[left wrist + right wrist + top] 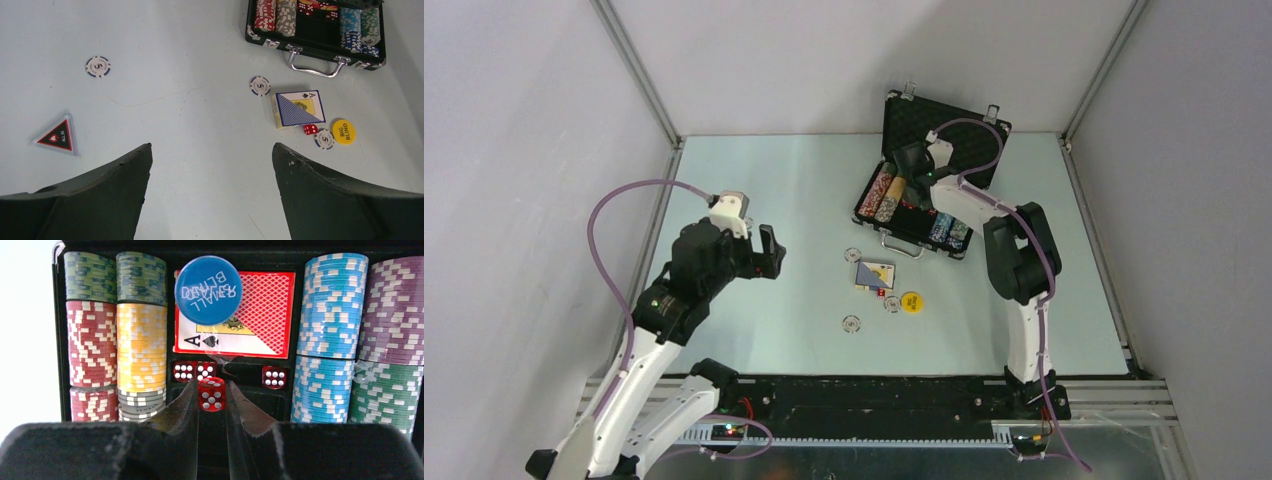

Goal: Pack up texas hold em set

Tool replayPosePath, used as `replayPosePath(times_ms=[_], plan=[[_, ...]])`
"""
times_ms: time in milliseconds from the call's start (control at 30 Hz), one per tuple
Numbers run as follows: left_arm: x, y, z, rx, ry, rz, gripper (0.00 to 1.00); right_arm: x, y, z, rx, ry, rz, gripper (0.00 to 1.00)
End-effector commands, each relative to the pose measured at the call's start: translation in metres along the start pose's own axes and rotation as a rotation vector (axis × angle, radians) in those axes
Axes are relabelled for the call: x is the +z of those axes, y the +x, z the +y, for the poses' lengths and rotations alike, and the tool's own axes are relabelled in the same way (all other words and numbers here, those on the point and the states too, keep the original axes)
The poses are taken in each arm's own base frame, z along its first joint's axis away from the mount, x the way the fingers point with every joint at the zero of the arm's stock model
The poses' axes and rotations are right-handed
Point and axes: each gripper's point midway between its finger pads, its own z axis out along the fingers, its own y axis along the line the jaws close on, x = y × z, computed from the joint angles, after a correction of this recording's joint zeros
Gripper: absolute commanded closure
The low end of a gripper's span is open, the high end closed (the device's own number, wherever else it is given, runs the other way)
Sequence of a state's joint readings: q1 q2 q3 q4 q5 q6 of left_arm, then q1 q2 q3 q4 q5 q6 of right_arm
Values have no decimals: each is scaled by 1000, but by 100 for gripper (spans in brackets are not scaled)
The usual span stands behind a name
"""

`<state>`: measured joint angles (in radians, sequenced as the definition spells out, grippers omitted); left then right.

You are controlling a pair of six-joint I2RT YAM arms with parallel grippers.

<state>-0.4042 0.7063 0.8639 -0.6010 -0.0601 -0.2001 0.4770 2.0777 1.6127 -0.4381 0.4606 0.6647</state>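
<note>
The black briefcase (914, 120) lies open at the back right, with chip stacks (142, 345), a red-backed card deck (260, 315) and a blue disc (208, 290) inside. My right gripper (211, 390) hangs over its dice slot, shut on a red die (212, 396); three more dice lie below. My left gripper (211, 146) stands open above bare table, left of the loose pieces. Those are a blue-backed card deck (299, 108), a red die (310, 129), a yellow disc (343, 131), four chips (260, 85) and a triangular piece (56, 136).
The case's silver handle (314, 62) faces the loose pieces. White walls and metal frame posts (639, 75) enclose the table on three sides. The right arm (1019, 260) reaches from the near edge along the table's right side.
</note>
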Motion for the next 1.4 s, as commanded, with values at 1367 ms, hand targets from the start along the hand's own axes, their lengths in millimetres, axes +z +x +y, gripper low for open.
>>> replayPosePath(times_ms=[1367], plan=[[4, -5, -3, 18, 22, -14, 5, 23, -1, -7, 89, 9, 27, 100]])
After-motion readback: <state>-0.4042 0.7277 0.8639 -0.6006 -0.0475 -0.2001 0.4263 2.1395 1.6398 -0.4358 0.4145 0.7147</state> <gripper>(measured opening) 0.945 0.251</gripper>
